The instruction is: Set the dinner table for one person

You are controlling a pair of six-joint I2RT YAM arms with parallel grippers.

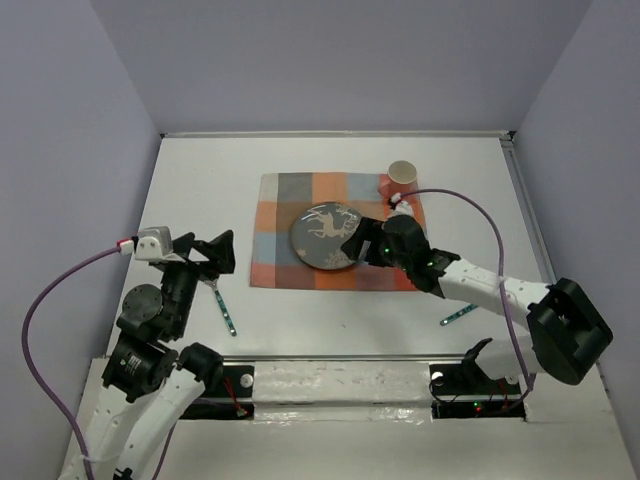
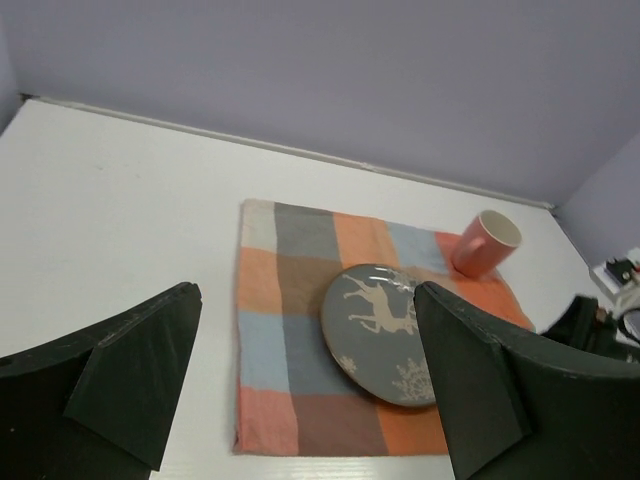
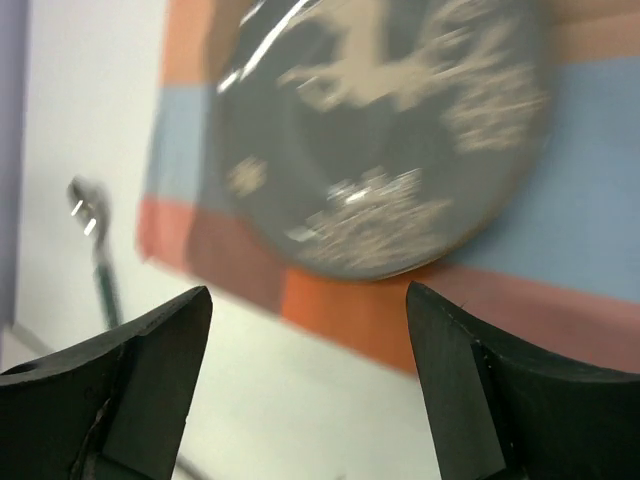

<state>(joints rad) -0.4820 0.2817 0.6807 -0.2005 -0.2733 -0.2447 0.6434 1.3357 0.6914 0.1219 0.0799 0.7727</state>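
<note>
The white dinner table (image 1: 200, 190) carries a checked cloth (image 1: 280, 215) with a grey deer-pattern plate (image 1: 322, 236) on it. A pink mug (image 1: 402, 176) stands upright on the cloth's far right corner. A teal-handled spoon (image 1: 222, 305) lies on the table left of the cloth, and another teal-handled utensil (image 1: 458, 316) lies to its right. My left gripper (image 1: 215, 255) is open and empty above the spoon; its view shows the plate (image 2: 375, 330) and the mug (image 2: 485, 243). My right gripper (image 1: 358, 245) is open and empty, low over the plate's near right edge (image 3: 380, 150).
The cloth (image 2: 275, 300) lies flat in the middle of the table. Lilac walls close in the far and side edges. The spoon (image 3: 104, 285) shows blurred at the left of the right wrist view. A purple cable arcs from each arm.
</note>
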